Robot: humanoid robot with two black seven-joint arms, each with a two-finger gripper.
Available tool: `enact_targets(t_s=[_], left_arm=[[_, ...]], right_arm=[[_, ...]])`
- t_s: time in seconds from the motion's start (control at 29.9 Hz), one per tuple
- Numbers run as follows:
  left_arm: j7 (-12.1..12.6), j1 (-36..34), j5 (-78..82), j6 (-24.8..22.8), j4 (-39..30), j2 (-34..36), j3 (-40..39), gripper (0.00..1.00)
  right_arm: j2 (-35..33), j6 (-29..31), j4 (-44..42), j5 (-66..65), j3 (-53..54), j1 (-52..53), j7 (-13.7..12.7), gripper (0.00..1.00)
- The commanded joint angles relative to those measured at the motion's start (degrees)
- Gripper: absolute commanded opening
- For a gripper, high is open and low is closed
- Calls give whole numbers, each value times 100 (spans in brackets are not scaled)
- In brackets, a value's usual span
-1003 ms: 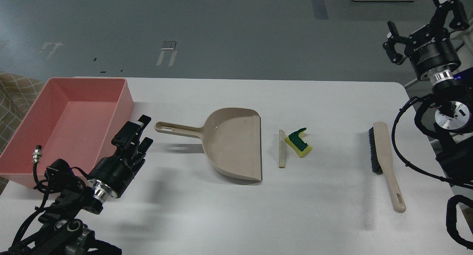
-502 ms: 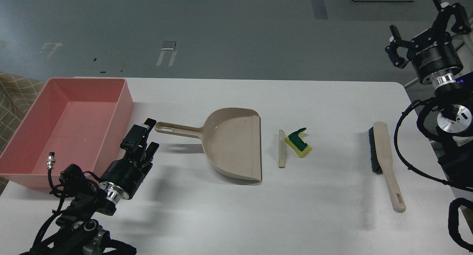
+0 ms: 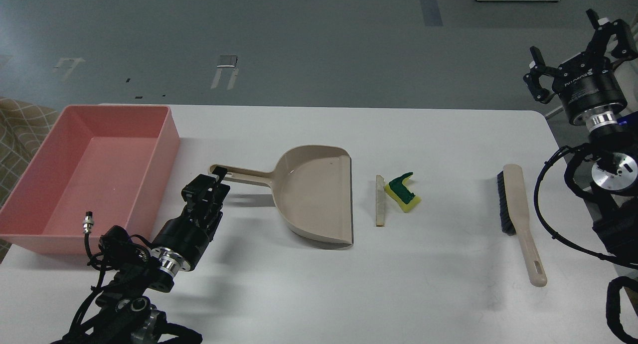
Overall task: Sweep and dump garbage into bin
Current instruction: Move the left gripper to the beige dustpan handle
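Note:
The garbage lies on the white table right of the dustpan mouth: a flat off-white strip (image 3: pixel 380 204) and, beside it, a yellow sponge piece with a torn green top (image 3: pixel 404 195). The beige dustpan (image 3: pixel 314 194) lies mid-table with its handle (image 3: pixel 246 175) pointing left. My left gripper (image 3: pixel 212 182) is open, right at the handle's end and not closed on it. The salmon-pink bin (image 3: pixel 172 134) stands at the left. The beige brush (image 3: pixel 518 219) lies at the right. My right gripper (image 3: pixel 573 47) is open and empty, raised beyond the table's right edge.
The table's rounded right corner (image 3: pixel 541 117) is close to my right arm. Grey floor lies beyond the far edge. A patterned cloth (image 3: pixel 20 129) shows left of the bin. Bare table lies in front of the dustpan and the scraps.
My left gripper has moved right and down from beside the bin to the end of the dustpan handle. My right gripper has drifted slightly right. Nothing on the table has moved.

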Motion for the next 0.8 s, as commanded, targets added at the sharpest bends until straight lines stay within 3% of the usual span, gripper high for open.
enact_targets(t_s=[0.0,0.4,0.77], left_arm=[[-24,-84,0,-4,139,-16,4,44],[11,-462,-9,5,894,-209,259,48],[20,-638,-9,31,930,-227,259,48]], right_arm=[[-2,0,0,0,4,-1,1,100],[-2,0,0,0,4,-10,1,100],[-10,0,0,0,4,-54,1,100]])
